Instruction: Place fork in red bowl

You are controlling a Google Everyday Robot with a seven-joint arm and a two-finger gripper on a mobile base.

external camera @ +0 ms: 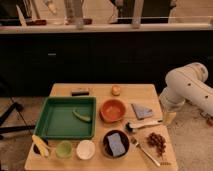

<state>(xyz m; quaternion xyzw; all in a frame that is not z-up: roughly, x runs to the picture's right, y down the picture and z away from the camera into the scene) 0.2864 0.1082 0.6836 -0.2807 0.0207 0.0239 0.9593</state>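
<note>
Off the right edge of the pale wooden table (125,92): two-finger gripper (169,118) on a white arm, spread wide, holding nothing, tips hard to make out. Mid-table: round orange-red bowl (112,110). Near the front right corner: slim silvery metal fork (147,152), probably light, stiff, slippery, lying flat; best pinched across mid-handle, tines at the end beside the dark bowl.

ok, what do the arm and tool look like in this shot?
Arm: thick white shell segments, rounded, with a bulbous joint; small dark dots but no cables visible. Tool: pale, beige-tinted, slimmer than the arm, sitting just off the right edge of the table.
</note>
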